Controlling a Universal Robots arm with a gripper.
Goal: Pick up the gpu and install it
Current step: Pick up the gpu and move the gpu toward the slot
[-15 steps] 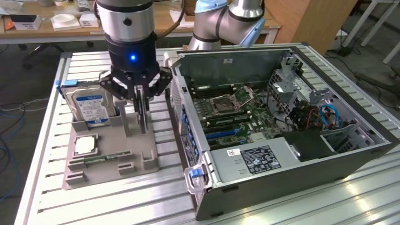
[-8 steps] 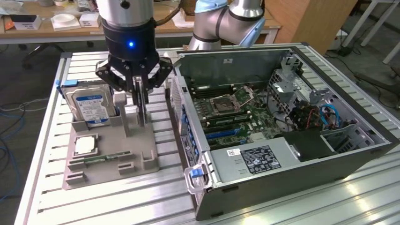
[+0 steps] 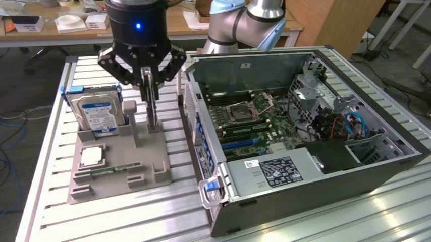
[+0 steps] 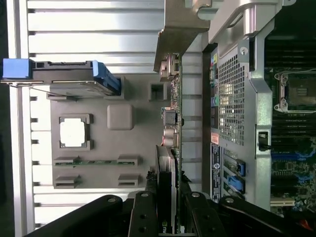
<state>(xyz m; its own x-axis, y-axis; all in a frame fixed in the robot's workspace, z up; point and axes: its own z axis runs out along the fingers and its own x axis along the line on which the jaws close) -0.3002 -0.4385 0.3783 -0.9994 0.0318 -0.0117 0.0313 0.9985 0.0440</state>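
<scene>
Directly beneath the gripper (image 3: 147, 83) hangs the gpu (image 3: 153, 113), upright. Its lower edge hangs clear above the slot of the grey holder tray (image 3: 121, 174). It has cleared that slot. The claw is narrow, and its fingers (image 4: 143, 212) are pressed on the two flat faces of the card near its top edge, so I judge it to be gripping. Seen edge-on from the wrist, the card's long axis runs straight out from between the fingers, parallel to the rear panel of the open computer case (image 3: 323, 166). The case lies just beside the claw, beyond one face of the card. A blue-labelled hard drive (image 3: 98, 113) stands off the opposite face.
</scene>
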